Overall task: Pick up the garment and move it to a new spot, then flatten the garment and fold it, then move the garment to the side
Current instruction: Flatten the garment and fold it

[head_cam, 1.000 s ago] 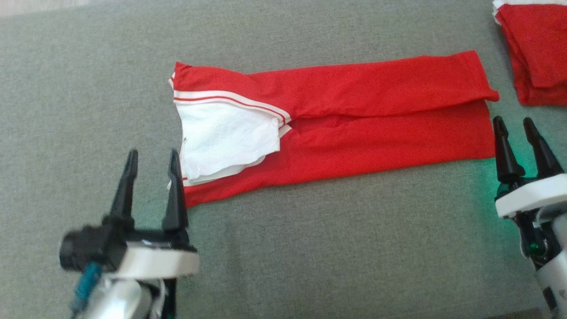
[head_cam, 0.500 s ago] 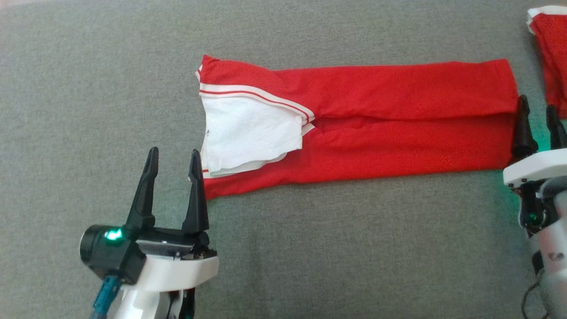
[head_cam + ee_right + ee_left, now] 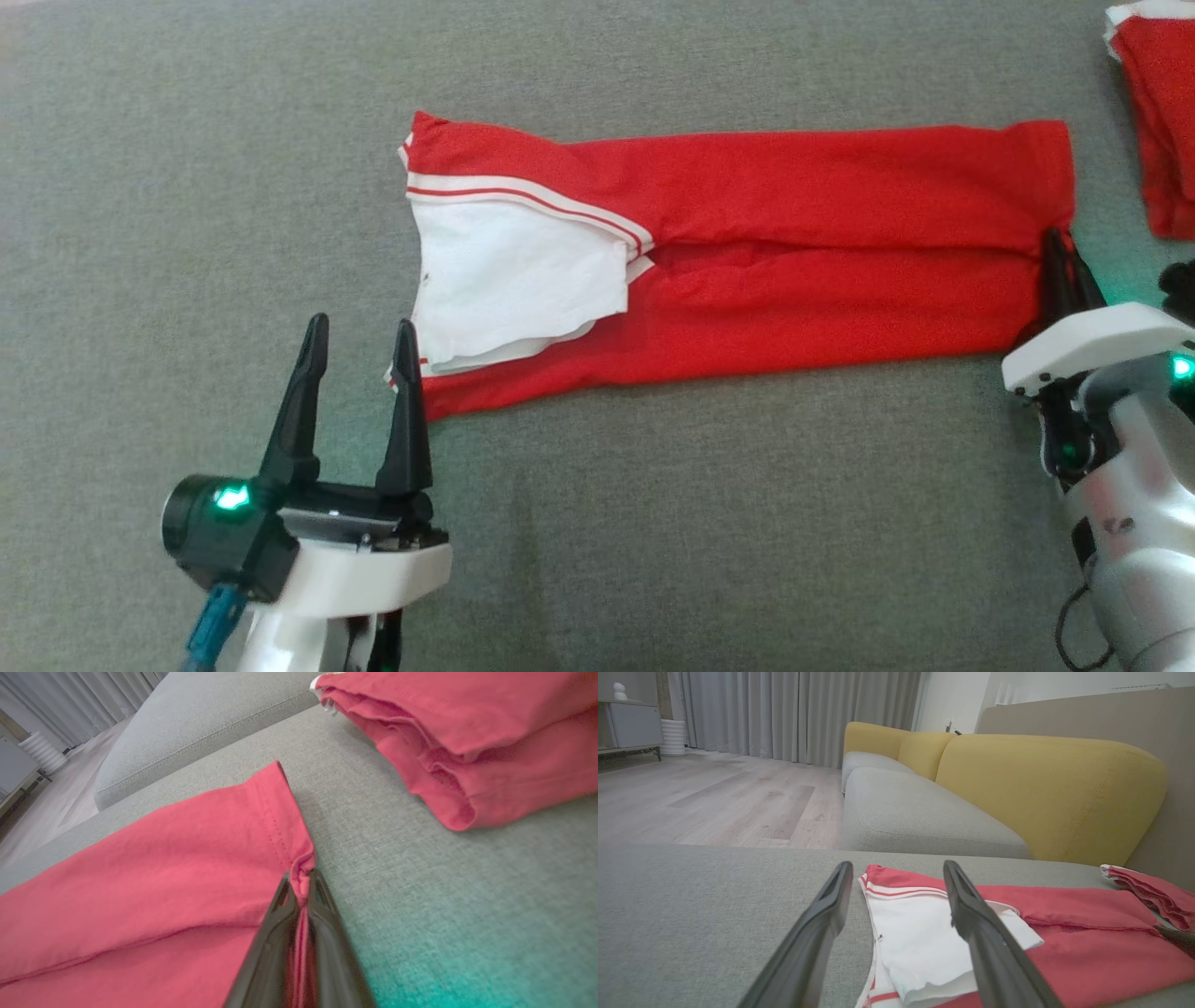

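The garment (image 3: pixel 794 243) is a red shirt with white sleeves and striped trim, lying long and flat across the grey cushion (image 3: pixel 653 523). My right gripper (image 3: pixel 1060 245) is shut on the hem at its right end; in the right wrist view the red hem (image 3: pixel 299 868) bunches between the two dark fingers (image 3: pixel 322 933). My left gripper (image 3: pixel 358 329) stands open at the garment's lower left corner, its right finger beside the striped edge. In the left wrist view the white sleeve (image 3: pixel 915 942) lies between and past the open fingers (image 3: pixel 980 933).
Another red folded garment (image 3: pixel 1153 121) lies at the cushion's far right, close to my right gripper; it also shows as a thick folded pile (image 3: pixel 467 751). A yellow sofa back (image 3: pixel 1041 793) and wooden floor (image 3: pixel 714 798) lie beyond the cushion.
My right gripper has moved in onto the garment's right hem and shut on it, pinching the cloth. The left gripper stays open by the striped trim. The camera shifted slightly.
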`<state>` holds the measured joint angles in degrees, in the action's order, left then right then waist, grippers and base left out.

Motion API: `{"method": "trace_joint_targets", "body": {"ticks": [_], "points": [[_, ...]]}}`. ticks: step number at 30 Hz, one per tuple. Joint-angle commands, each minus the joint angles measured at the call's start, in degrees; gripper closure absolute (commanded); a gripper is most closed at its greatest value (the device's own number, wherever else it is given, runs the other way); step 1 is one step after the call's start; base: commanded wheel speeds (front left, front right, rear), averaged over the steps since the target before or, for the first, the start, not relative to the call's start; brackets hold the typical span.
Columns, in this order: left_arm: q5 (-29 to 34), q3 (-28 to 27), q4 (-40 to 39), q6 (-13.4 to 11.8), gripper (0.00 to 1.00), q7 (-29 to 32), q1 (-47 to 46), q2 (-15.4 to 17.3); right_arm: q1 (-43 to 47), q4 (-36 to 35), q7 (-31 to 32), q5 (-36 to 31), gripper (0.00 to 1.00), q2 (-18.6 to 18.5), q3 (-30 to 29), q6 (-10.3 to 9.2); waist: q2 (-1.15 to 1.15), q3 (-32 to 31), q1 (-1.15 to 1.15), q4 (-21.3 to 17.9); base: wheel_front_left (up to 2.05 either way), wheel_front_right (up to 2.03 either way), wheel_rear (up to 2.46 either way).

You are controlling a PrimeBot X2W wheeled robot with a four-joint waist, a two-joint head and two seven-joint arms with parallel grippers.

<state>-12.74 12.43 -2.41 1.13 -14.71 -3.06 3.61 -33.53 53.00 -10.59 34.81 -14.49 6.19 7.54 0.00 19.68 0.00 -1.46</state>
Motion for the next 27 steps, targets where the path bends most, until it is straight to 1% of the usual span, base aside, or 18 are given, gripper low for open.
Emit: {"method": "trace_joint_targets", "body": {"ticks": [1,5,8,13,16,19,22,24,27], "points": [[0.87,-2.62,-1.93,0.48,0.0,-0.29,-0.14,-0.38,0.58,-1.3,0.31,0.67,1.0,0.67,2.47,-0.05,0.0,0.21,0.0,-0.47,0.0,0.0,0.0],[1.32,-3.26,-2.2,0.9,0.0,-0.29,-0.19,-0.53,0.42,-3.45,-1.27,1.06,1.0,-0.35,3.15,-0.05,0.0,0.57,0.0,-1.03,0.0,0.0,0.0],[1.63,-3.69,-2.32,1.22,0.0,-0.29,-0.03,-0.62,0.36,-6.16,-2.43,1.72,1.0,-2.24,3.16,-0.05,0.0,0.69,0.0,-1.63,0.0,0.0,0.0],[2.06,-4.12,-2.34,1.45,0.0,-0.29,-0.05,-0.69,0.13,-11.24,-2.3,2.04,1.0,-8.81,1.94,-0.05,0.0,0.69,0.0,-2.5,0.0,0.0,0.0],[1.82,-4.13,-2.23,1.38,0.0,-0.29,-0.02,-0.71,-0.16,-14.47,-0.42,1.52,1.0,-13.33,0.1,-0.05,0.0,0.48,0.0,-2.85,0.0,0.0,0.0],[1.52,-4.0,-2.03,1.28,0.0,-0.29,0.09,-0.72,-0.38,-18.74,2.18,0.5,1.0,-16.26,-1.92,-0.05,0.0,0.22,0.0,-3.01,0.0,0.0,0.0],[1.3,-3.9,-1.71,1.23,0.0,-0.29,0.15,-0.72,-0.35,-25.38,5.64,-0.15,1.0,-16.91,-3.07,-0.05,0.0,-0.07,0.0,-3.05,0.0,0.0,0.0],[1.09,-3.89,-1.53,1.18,0.0,-0.29,0.09,-0.72,0.17,-30.86,7.84,-0.67,1.0,-15.66,-3.84,-0.05,0.0,-0.1,0.0,-3.04,0.0,0.0,0.0],[0.85,-3.93,-1.29,1.1,0.0,-0.29,-0.21,-0.72,1.64,-39.54,11.14,-2.24,1.0,-12.14,-4.54,-0.05,0.0,0.03,0.0,-2.88,0.0,0.0,0.0]]}}
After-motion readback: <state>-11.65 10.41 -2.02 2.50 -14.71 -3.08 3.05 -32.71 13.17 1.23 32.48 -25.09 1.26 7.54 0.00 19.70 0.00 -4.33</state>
